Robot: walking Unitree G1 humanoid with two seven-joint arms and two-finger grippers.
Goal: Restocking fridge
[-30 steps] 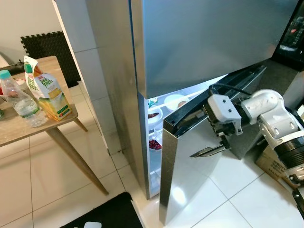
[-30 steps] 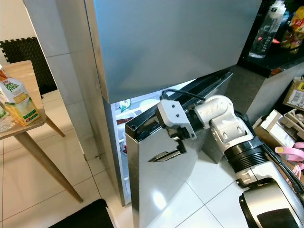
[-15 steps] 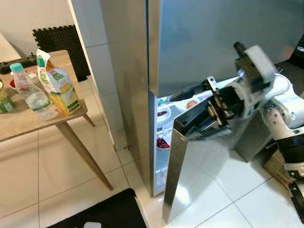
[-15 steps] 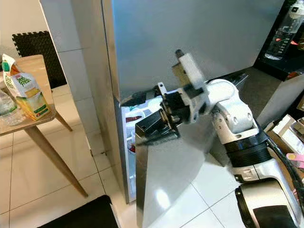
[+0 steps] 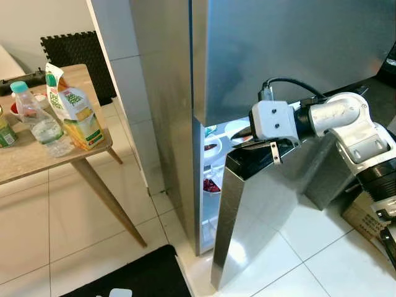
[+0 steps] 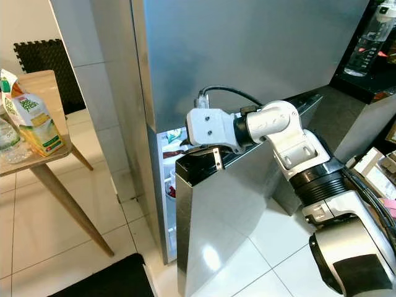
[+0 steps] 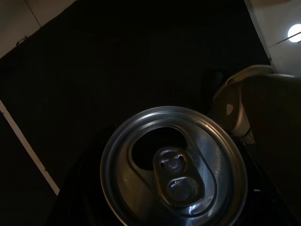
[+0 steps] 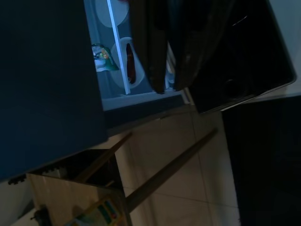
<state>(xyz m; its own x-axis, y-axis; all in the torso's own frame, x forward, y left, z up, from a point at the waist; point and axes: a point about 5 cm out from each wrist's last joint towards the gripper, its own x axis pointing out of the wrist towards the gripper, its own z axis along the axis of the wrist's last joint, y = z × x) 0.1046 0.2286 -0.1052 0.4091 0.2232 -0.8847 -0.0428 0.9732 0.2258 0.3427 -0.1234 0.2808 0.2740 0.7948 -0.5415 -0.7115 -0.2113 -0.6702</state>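
The steel fridge [image 5: 278,55] has its lower door [image 5: 260,210] ajar, and the lit shelves [image 5: 210,154] inside hold bowls and red food. My right gripper [image 5: 242,138] reaches over the door's top edge into the gap. In the right wrist view its fingers [image 8: 150,47] lie close together, pointing at the shelves with nothing between them. The left wrist view is dark. It looks down on the silver top of an opened drink can [image 7: 174,181], which sits between the fingers of my left gripper [image 7: 171,209].
A wooden table [image 5: 25,161] at the left carries a juice carton [image 5: 71,111] and a water bottle [image 5: 37,120]. A black mat [image 5: 142,275] lies on the tiled floor before the fridge. Cardboard boxes [image 6: 371,173] and a dark counter [image 6: 371,68] stand to the right.
My right arm has swung up from the front of the lower door and turned slightly. Its gripper now sits at the door's top edge. The view has shifted slightly.
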